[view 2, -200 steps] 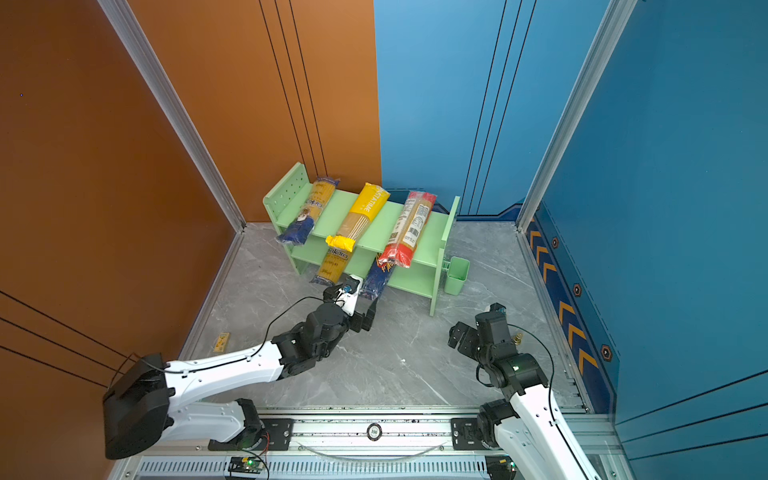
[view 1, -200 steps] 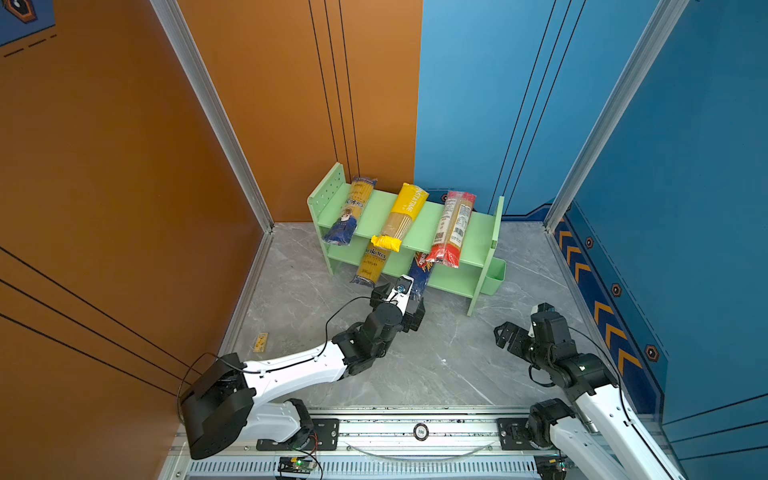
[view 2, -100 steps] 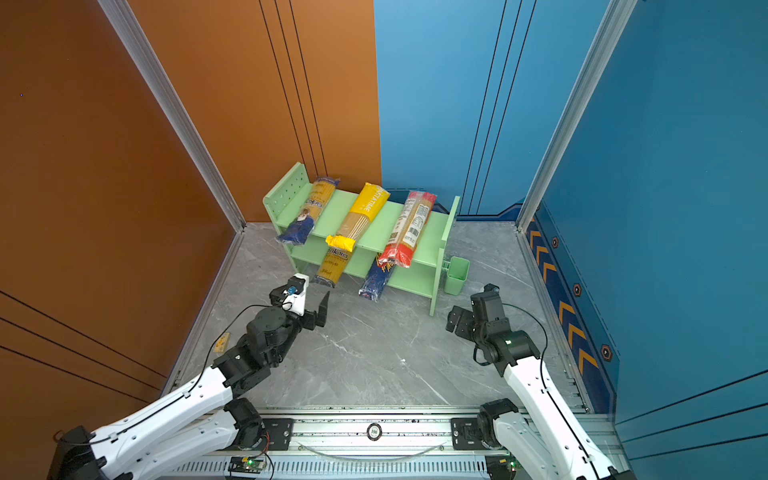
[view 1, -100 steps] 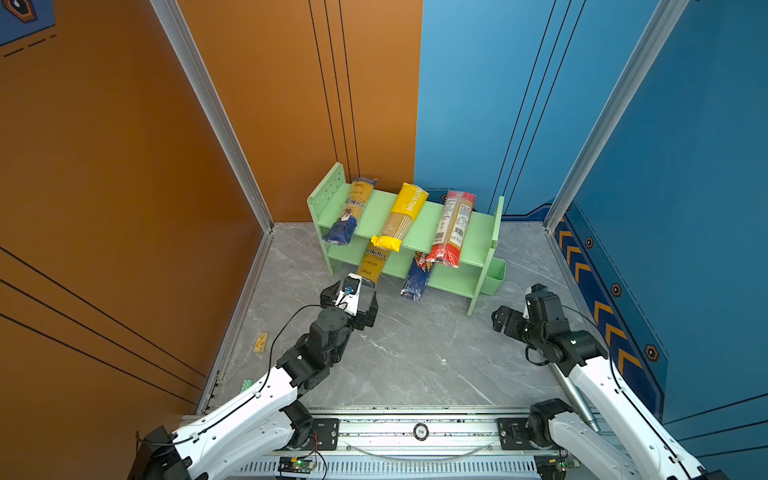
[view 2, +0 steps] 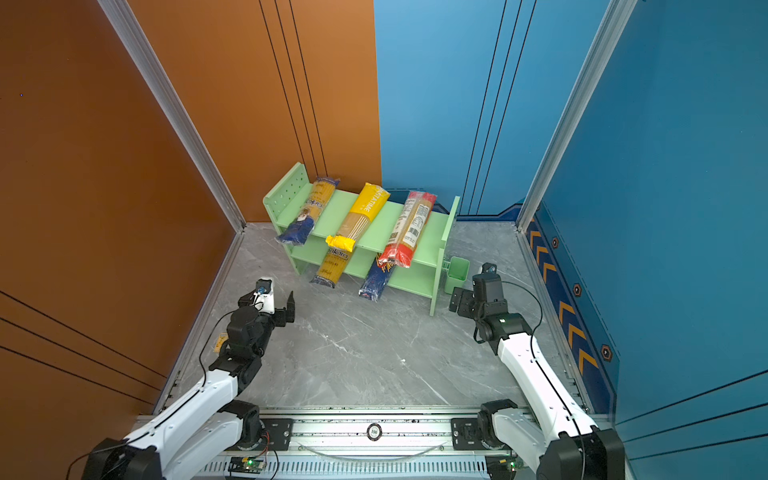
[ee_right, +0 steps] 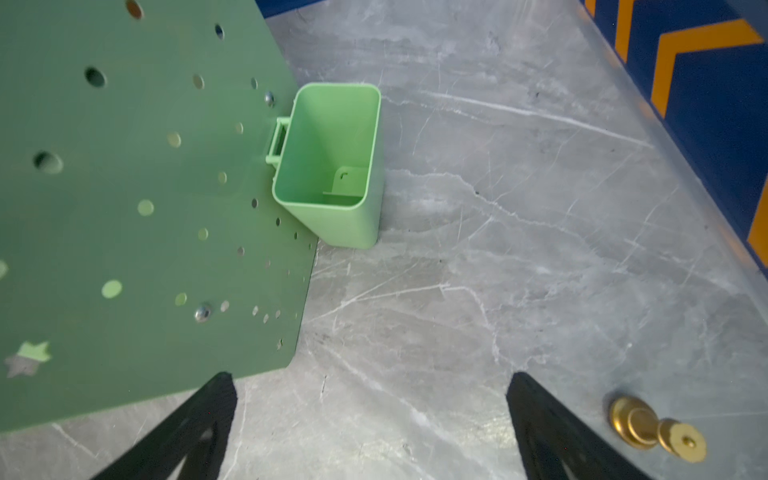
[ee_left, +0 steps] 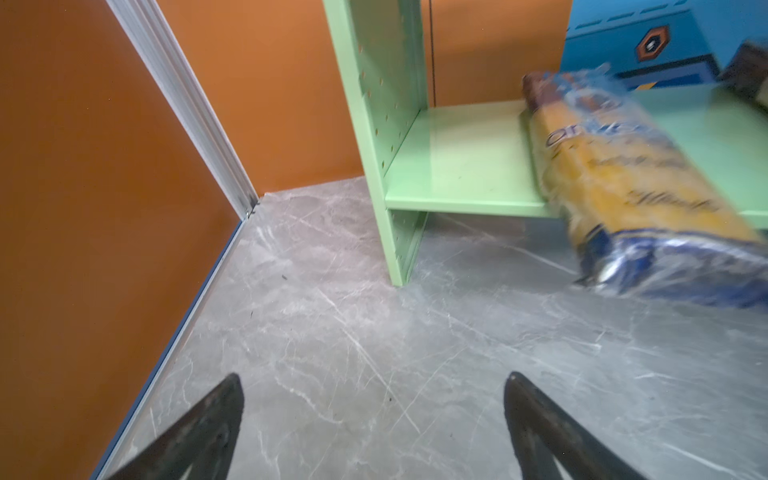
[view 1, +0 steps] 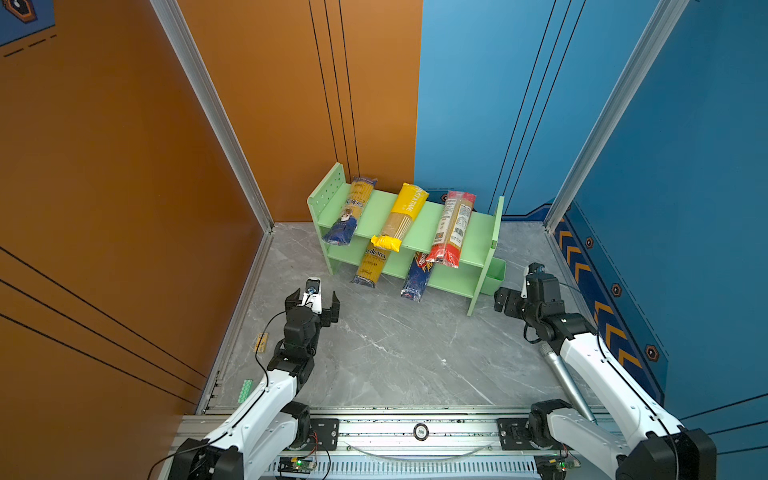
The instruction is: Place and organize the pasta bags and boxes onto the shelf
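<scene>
- We see a light green shelf [view 1: 374, 216] with hole-dotted side panels and a matching green bin [ee_right: 349, 226]
- Its top tier shows us a yellow-and-dark-blue bag [view 1: 351, 208], a yellow bag [view 1: 401, 218] and a red-ended clear bag [view 1: 453, 228]
- Below we make out a second yellow-and-dark-blue bag [view 1: 372, 266] and a dark blue bag [view 1: 417, 278]
- We note a grey floor [view 1: 395, 353] veined white, an orange wall [view 1: 124, 166] and a blue wall [view 1: 478, 104]
</scene>
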### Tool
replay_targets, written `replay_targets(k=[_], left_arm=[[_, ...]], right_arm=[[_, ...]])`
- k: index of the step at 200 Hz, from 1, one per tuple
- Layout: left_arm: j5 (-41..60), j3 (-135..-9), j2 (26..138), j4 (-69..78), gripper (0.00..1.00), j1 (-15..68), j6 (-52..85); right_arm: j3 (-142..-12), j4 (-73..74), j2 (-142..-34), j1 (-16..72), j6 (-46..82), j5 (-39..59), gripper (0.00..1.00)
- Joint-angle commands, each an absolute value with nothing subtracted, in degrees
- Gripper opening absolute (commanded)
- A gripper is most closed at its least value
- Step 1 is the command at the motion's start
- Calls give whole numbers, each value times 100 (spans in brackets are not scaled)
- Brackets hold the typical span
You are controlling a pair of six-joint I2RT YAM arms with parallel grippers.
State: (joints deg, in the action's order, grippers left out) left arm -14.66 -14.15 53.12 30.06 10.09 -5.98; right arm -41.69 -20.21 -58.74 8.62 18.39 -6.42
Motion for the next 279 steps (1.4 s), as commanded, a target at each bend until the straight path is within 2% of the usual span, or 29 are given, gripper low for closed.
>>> replay_targets(k=[1, 52, 80, 123, 161, 188, 279], left_arm=[[-1121, -1224, 5712, 4111, 98, 831, -396], [-1083, -1226, 6660, 4647, 98, 712, -554], [-1073, -1202, 7105, 5025, 98, 677, -594], [-948, -1412, 7423, 5079, 98, 655, -708], [-852, -1397, 7409, 5080, 98, 654, -691], [-789, -1290, 7270, 5084, 98, 652, -640], [-924, -782, 6483, 5047, 98, 639, -397]], right_arm=[[-3848, -994, -5936, 677, 1240, -888, 100], [-3119, 593, -6200, 176, 764, -638, 100], [-2566, 2000, -6606, 62, 749, -544, 100], [-2223, 3826, -7750, 70, 482, -541, 100], [-2318, 4363, -8293, 85, 349, -485, 100], [-2095, 5353, -8897, 122, 351, -508, 100], [-2125, 5230, -8859, 141, 329, -571, 100]])
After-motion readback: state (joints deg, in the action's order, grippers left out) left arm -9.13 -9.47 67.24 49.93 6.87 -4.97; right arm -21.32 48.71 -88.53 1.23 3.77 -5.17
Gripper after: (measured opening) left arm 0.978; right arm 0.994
